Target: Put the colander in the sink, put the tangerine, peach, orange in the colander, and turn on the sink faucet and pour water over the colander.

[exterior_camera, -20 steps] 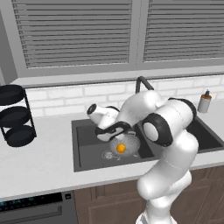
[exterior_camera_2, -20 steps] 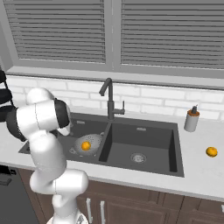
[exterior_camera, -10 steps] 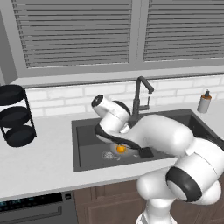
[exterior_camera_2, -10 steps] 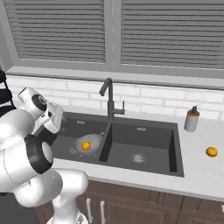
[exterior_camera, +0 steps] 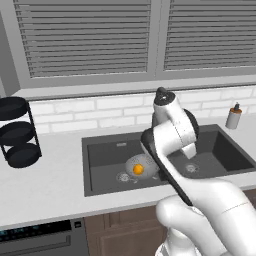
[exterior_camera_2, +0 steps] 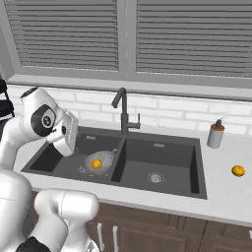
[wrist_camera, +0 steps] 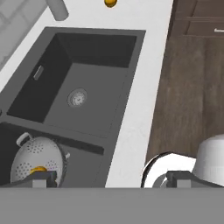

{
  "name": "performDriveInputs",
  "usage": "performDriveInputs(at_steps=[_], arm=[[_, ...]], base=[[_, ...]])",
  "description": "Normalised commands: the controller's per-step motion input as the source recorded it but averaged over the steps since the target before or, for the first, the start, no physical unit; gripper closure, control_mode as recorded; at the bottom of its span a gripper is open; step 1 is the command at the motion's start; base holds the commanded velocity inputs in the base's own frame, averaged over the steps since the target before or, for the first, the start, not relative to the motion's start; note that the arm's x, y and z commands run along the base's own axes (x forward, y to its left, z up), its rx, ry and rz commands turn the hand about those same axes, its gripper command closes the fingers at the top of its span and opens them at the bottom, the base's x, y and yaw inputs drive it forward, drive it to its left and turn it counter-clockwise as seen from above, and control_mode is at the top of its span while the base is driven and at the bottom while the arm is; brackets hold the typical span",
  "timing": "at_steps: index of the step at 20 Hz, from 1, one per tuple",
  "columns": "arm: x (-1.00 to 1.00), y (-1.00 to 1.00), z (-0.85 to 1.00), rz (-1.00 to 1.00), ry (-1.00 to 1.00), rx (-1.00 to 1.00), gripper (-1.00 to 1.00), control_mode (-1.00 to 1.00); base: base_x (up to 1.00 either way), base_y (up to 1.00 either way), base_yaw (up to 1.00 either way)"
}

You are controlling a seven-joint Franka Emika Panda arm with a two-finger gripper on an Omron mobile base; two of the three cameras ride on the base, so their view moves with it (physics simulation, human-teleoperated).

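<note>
The silver colander (exterior_camera: 145, 165) (exterior_camera_2: 100, 161) (wrist_camera: 34, 156) stands in the left basin of the dark sink (exterior_camera: 106, 150) (exterior_camera_2: 165, 156) (wrist_camera: 96, 57). One orange-coloured fruit (exterior_camera: 138, 170) (exterior_camera_2: 97, 163) (wrist_camera: 38, 169) lies in it. A second orange-coloured fruit (exterior_camera_2: 238, 171) (wrist_camera: 110, 2) rests on the counter right of the sink. Which of tangerine, peach or orange each one is, I cannot tell. The faucet (exterior_camera_2: 123, 111) stands behind the divider with no water at its spout. My gripper (wrist_camera: 111, 177) (exterior_camera_2: 69, 140) hangs open and empty above the left basin, left of the colander.
A beige soap bottle (exterior_camera: 233, 116) (exterior_camera_2: 215, 134) (wrist_camera: 57, 8) stands on the counter behind the sink's right end. A black round three-shelf rack (exterior_camera: 15, 132) is at the far left. Brown cabinet fronts (wrist_camera: 197, 57) run below the counter edge.
The arm has swung up and away from the colander, lifting the open hand off it. The fruit stays in the colander.
</note>
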Motion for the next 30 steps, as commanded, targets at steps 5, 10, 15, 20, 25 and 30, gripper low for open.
performDriveInputs(at_steps=[5,10,15,20,25,30], arm=[[-1.00,-0.99,0.45,-0.09,0.00,0.07,-1.00,-1.00],[-0.47,-1.00,0.00,-0.17,0.00,0.04,-1.00,-1.00],[0.11,-1.00,-0.03,-0.10,0.06,0.00,-1.00,-1.00],[0.27,-1.00,-0.16,-0.10,0.14,0.00,-1.00,-1.00],[0.22,-1.00,-0.28,-0.04,0.04,0.02,-1.00,-1.00],[0.18,-1.00,-0.33,0.00,0.03,0.05,-1.00,-1.00]], base=[[0.00,0.00,0.00],[0.00,0.00,0.00],[0.00,0.00,0.00],[0.00,0.00,0.00],[0.00,0.00,0.00],[0.00,0.00,0.00]])
